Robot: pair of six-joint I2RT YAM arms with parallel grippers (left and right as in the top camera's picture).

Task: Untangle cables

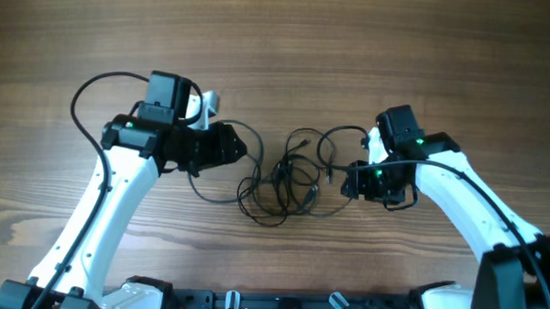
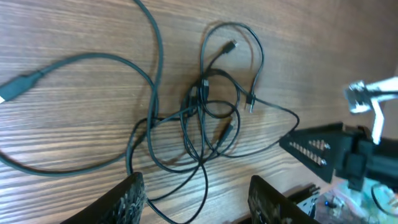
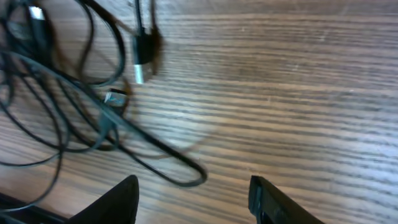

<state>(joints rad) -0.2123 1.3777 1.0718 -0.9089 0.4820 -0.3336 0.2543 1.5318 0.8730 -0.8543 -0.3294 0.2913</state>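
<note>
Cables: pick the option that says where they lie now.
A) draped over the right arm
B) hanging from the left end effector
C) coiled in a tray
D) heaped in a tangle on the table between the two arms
D: the cables lie in a tangled heap on the wooden table, between the left end effector and the right end effector, both with jaws apart.
</note>
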